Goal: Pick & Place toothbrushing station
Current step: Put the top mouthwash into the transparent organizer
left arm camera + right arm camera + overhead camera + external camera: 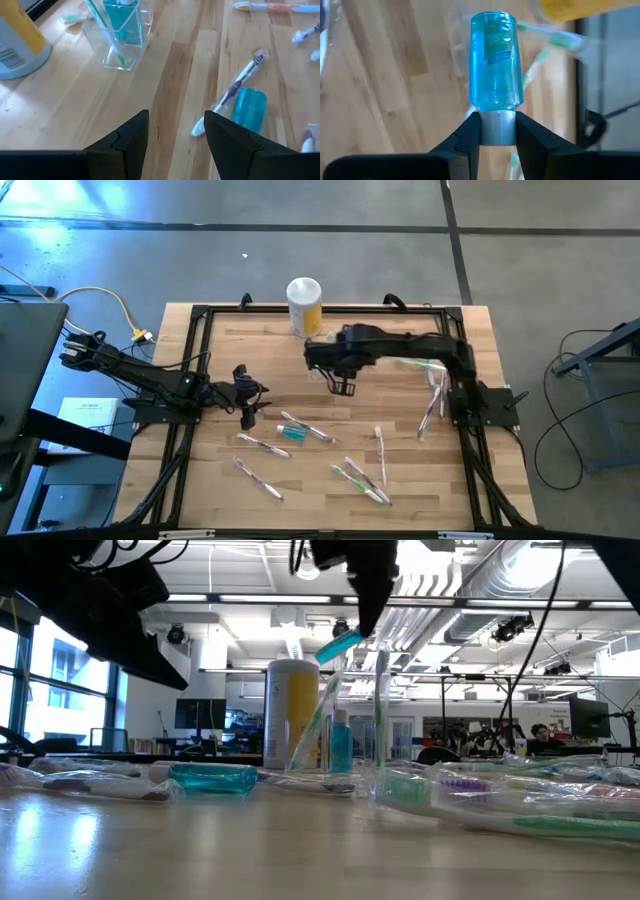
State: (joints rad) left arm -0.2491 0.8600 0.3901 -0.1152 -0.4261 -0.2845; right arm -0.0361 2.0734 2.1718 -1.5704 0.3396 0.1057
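Overhead, right pincer [497,131] grips blue bottle [496,62].

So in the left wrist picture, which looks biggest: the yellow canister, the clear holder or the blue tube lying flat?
1. Yellow canister, though cut off by the frame.
2. Clear holder.
3. Blue tube; it lies nearer the camera, so its true rank against the holder is unsure.

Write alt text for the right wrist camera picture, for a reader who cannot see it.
The right pincer grips a clear blue tube by its grey cap, its two dark fingers pressed on either side of the cap. Behind it lies the wooden table, with a green-and-white toothbrush out of focus and part of a yellow canister at the edge.
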